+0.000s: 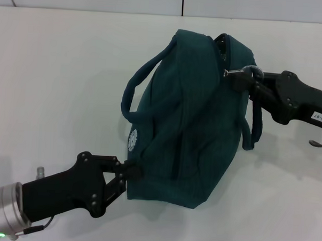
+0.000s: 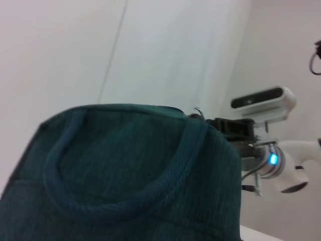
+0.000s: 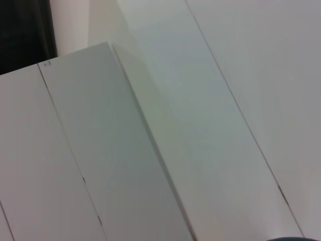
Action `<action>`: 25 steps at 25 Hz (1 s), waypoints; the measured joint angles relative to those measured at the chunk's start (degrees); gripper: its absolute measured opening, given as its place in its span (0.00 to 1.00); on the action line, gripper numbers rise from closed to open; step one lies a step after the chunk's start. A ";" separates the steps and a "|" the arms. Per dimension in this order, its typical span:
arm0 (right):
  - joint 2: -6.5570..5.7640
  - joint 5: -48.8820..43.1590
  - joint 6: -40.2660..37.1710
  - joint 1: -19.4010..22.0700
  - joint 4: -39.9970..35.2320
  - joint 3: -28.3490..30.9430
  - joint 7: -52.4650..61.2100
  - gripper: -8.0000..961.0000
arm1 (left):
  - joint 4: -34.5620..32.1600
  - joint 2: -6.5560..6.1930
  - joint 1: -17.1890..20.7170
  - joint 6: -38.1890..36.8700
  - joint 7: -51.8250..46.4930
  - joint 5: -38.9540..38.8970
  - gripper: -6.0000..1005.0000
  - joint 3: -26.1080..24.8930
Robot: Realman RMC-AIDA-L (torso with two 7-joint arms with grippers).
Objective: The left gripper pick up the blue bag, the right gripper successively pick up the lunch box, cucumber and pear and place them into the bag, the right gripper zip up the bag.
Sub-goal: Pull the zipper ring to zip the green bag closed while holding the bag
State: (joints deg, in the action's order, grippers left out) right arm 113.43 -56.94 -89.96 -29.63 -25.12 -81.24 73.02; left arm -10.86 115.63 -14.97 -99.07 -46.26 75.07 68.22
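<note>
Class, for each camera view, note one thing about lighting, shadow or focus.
Head view: even light, and the bag casts only a faint shadow on the table. Left wrist view: the near bag fabric looks soft, and an indicator light glows blue. Right wrist view: plain pale panels, evenly lit, no glare.

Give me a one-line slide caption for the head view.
Left gripper clamps the bag at its lower corner while the right gripper grips the zipper pull at its top.
</note>
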 joint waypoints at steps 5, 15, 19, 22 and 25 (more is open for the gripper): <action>-0.10 -0.13 -0.08 0.27 0.00 0.03 0.02 0.05 | -2.27 -0.78 -0.60 -0.40 -2.75 3.34 0.07 0.01; -0.40 -0.23 -2.16 0.86 0.00 3.02 0.11 0.05 | -3.96 -1.08 -0.76 -0.43 -4.74 4.90 0.07 -0.15; -0.46 -0.38 -1.76 1.27 -0.02 3.74 0.10 0.05 | -4.34 -1.21 -0.63 -0.42 -4.76 4.91 0.07 -0.12; -0.49 -0.44 -1.63 1.34 -0.03 3.63 0.07 0.06 | -4.34 -1.26 -0.71 -0.40 -4.79 4.98 0.07 -0.29; -0.32 -1.44 -1.57 1.37 0.03 3.56 0.06 0.06 | -4.33 -0.81 -0.79 -0.60 -4.83 4.39 0.07 -0.53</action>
State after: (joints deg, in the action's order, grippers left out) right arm 113.12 -58.38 -91.53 -28.27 -25.09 -77.67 73.08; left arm -15.19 114.82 -15.76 -99.67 -51.10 79.46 67.68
